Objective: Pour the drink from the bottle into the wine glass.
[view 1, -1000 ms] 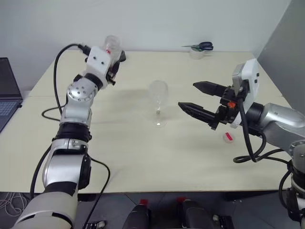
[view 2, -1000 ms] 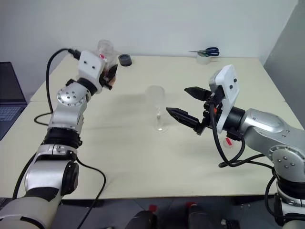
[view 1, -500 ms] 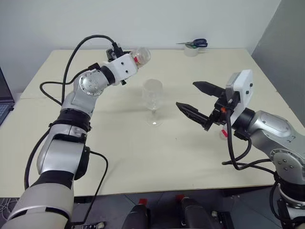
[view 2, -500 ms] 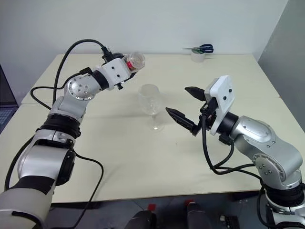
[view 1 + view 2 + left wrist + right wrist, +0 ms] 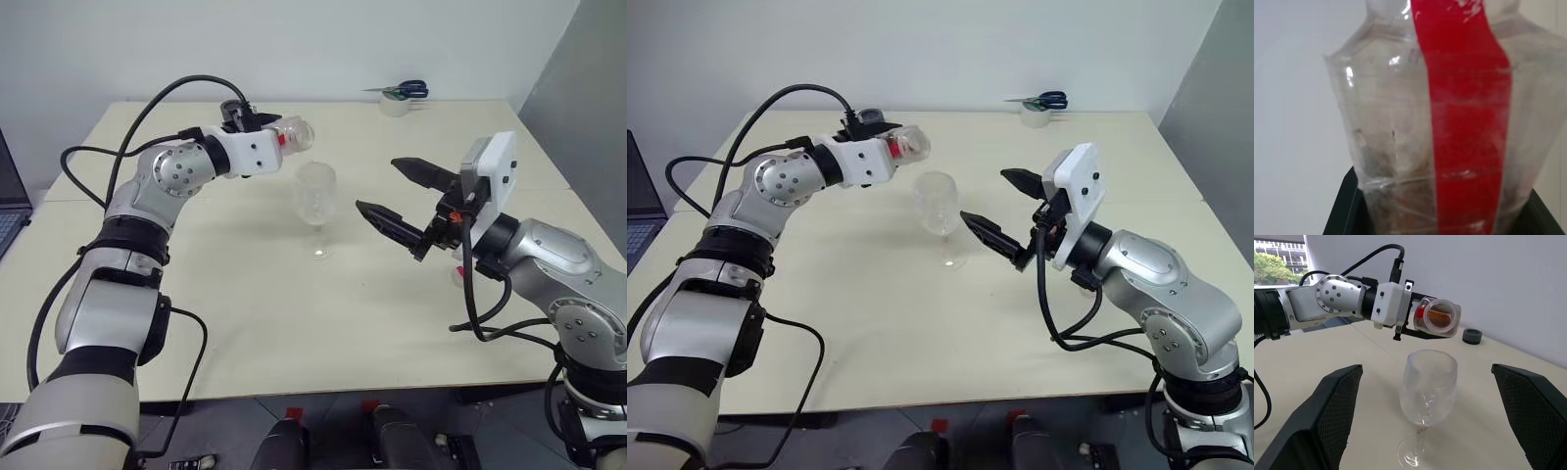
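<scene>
- Right end effector [image 5: 395,192] is seen at the near right of the surface [image 5: 294,323], its two black fingers spread wide with nothing between them, pointed across toward the wine glass [image 5: 315,201].
- Just beside the right forearm, a small red cap [image 5: 458,272] is seen lying on the surface, partly hidden by the arm.
- At the middle of the surface the wine glass is found standing upright on its round foot, apart from both end effectors; in the right wrist view its bowl [image 5: 1428,382] is framed between the two open fingers, and only a faint reddish trace can be made out near the top of the stem.
- Left end effector [image 5: 266,132] is held above and behind the glass, clamped on the bottle [image 5: 294,134], which is tipped onto its side with its open mouth turned toward the glass and lying just above and behind the rim.
- Inside the tipped bottle [image 5: 1438,317] a little amber drink and the red label strip are visible from the right wrist view; no stream to the glass can be made out.
- In the left wrist view the bottle's clear wall and red strip [image 5: 1464,122] are pressed between the black pads.
- Farther back, a small dark round object [image 5: 1472,336] lies on the surface.
- At the far edge, a roll of tape [image 5: 396,105] is seen with scissors [image 5: 404,91] resting on it.
</scene>
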`<state>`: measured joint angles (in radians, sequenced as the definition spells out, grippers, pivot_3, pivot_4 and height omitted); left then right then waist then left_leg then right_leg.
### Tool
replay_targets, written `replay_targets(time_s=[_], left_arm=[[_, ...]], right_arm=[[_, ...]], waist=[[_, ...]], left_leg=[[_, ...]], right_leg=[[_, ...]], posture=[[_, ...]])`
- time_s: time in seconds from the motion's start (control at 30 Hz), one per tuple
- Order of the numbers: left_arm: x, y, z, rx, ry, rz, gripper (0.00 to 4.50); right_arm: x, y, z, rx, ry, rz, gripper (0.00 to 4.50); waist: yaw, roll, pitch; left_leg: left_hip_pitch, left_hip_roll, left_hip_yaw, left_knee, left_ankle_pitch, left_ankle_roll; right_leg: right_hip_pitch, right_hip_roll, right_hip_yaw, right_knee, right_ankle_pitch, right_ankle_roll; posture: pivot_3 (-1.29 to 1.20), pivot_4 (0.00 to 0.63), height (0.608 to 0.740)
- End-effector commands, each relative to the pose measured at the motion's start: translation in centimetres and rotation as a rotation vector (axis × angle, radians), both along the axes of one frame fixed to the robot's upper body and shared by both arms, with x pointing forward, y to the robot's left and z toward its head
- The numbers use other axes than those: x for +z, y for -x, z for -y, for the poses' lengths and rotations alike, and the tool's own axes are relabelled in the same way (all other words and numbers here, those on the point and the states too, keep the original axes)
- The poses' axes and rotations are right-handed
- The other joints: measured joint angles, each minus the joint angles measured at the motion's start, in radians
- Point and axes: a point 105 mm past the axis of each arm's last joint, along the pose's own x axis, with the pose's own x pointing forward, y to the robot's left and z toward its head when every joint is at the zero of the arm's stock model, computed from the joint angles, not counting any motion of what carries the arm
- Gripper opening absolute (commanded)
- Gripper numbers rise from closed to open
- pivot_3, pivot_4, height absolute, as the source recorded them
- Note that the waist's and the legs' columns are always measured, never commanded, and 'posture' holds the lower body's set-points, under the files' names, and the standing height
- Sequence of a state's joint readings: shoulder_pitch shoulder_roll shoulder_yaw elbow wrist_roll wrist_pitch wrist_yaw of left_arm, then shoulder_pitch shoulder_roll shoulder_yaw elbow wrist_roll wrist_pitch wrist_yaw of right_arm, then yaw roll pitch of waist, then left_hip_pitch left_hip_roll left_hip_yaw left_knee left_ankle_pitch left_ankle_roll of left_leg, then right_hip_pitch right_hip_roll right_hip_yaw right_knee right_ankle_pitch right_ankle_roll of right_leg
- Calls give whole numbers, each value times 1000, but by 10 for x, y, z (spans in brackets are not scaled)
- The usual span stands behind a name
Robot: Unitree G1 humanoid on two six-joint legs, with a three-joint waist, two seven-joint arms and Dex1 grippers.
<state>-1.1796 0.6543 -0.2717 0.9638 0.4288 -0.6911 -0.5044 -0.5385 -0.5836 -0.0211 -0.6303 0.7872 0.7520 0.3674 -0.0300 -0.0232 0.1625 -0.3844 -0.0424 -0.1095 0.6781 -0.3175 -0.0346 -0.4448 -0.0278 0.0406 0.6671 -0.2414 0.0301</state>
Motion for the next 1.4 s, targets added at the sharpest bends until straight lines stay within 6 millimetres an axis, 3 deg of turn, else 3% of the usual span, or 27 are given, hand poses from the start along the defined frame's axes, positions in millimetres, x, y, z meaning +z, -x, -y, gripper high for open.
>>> replay_targets(time_s=[0.03,0.3,1.4], left_arm=[[27,4,0,-15,-18,98,1685],[28,7,-1,-31,-118,146,1685],[43,2,-8,13,-303,243,1685]], right_arm=[[12,4,1,-8,-18,57,4500],[6,6,1,-7,-26,40,4500],[10,1,-2,-21,-79,31,4500]], waist=[[0,0,0],[-1,0,0],[-2,0,0]], left_leg=[[0,0,0,0,0,0],[0,0,0,1,0,0],[2,-1,1,3,0,1]], right_leg=[[0,0,0,0,0,0],[0,0,0,1,0,0],[-1,4,1,10,0,0]], posture=[[0,150,740],[0,150,740],[0,150,740]])
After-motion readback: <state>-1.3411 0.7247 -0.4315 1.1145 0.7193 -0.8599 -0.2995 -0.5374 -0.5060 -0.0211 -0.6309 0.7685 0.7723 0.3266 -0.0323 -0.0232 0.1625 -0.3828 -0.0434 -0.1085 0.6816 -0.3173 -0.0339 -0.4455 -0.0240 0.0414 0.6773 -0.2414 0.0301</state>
